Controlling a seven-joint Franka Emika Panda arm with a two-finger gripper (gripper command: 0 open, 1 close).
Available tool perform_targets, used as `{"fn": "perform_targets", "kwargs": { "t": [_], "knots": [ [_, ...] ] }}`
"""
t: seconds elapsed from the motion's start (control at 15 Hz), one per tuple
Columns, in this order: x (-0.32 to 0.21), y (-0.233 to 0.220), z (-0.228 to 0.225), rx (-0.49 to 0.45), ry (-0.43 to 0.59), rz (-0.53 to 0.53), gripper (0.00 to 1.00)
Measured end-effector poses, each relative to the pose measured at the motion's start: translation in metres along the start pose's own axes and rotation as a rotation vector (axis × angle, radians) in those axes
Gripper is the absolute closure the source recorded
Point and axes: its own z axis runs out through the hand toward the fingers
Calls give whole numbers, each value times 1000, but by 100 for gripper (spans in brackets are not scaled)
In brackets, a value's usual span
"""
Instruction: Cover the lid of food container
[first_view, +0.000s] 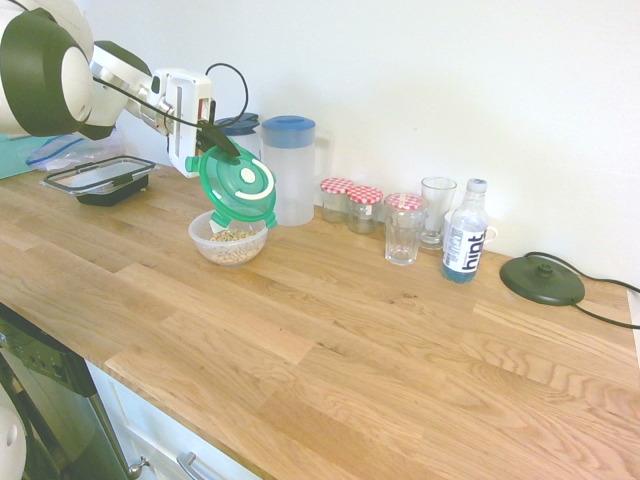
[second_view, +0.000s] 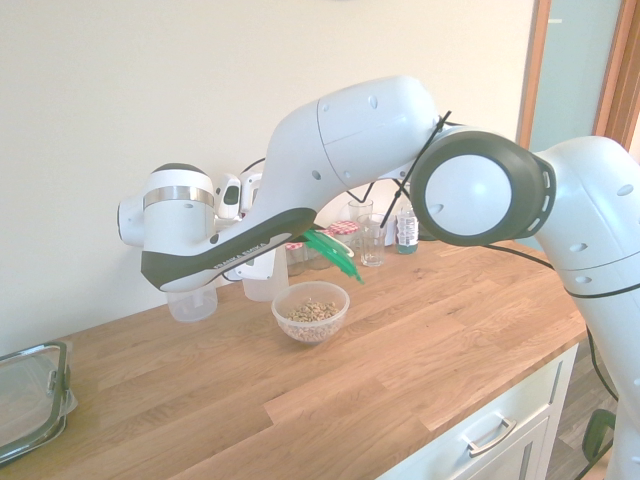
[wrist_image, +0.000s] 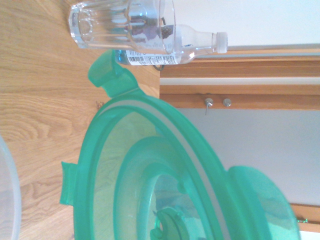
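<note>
The round green lid (first_view: 238, 187) hangs tilted in the air, held at its upper edge by my gripper (first_view: 214, 141), which is shut on it. Its lower rim sits just above the back of the food container (first_view: 229, 238), a small clear bowl of brownish grains on the wooden counter. From the other side the lid (second_view: 333, 256) shows edge-on, slanting down over the bowl (second_view: 311, 312). Up close in the wrist view, the lid's underside (wrist_image: 165, 185) fills most of the picture and the bowl's rim (wrist_image: 9, 195) shows at the edge.
A clear pitcher with a blue lid (first_view: 291, 170) stands right behind the bowl. Red-checked jars (first_view: 350, 204), glasses (first_view: 404, 228) and a water bottle (first_view: 465, 232) line the wall to the right. A black-rimmed rectangular container (first_view: 100, 179) lies at the left, a black corded disc (first_view: 542, 279) far right.
</note>
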Motion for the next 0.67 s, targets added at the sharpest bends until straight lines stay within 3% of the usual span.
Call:
{"fn": "perform_targets", "kwargs": {
  "t": [0.67],
  "knots": [
    [-33,-22,-11,-9,41,-8,100]
  ]
}}
